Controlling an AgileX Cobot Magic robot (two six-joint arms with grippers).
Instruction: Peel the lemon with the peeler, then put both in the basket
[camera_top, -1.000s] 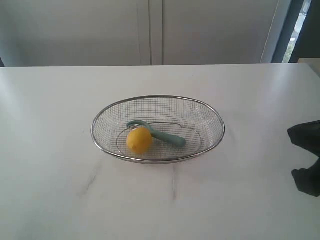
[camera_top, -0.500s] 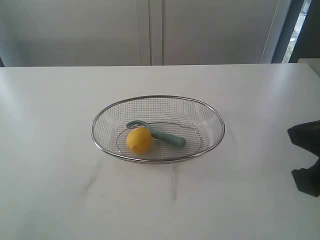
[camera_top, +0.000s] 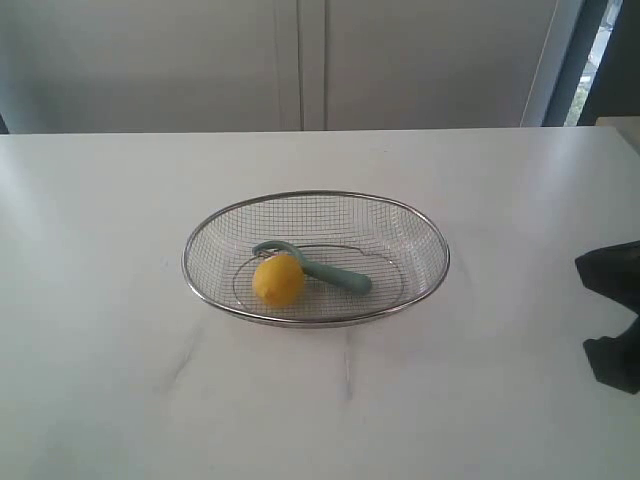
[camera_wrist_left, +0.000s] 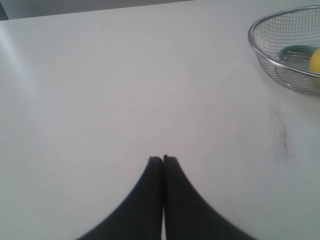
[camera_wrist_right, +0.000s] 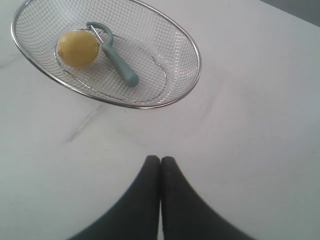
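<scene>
The silver wire basket (camera_top: 425, 235) stands in the middle of the white table. Inside it lies the yellow lemon (camera_top: 278, 280), touching the blade head of the teal-handled peeler (camera_top: 335, 275). The right wrist view shows the same: lemon (camera_wrist_right: 77, 48), peeler (camera_wrist_right: 119, 62), basket (camera_wrist_right: 192, 47). My right gripper (camera_wrist_right: 160, 158) is shut and empty, over bare table away from the basket. A dark part of the right arm (camera_top: 612, 315) shows at the exterior view's right edge. My left gripper (camera_wrist_left: 163, 158) is shut and empty, far from the basket (camera_wrist_left: 262, 55); it is out of the exterior view.
The white table (camera_top: 120, 350) has faint grey veins near the basket. A pale wall with cupboard doors (camera_top: 300, 60) runs behind the table's far edge. A window strip (camera_top: 600, 50) is at the back right.
</scene>
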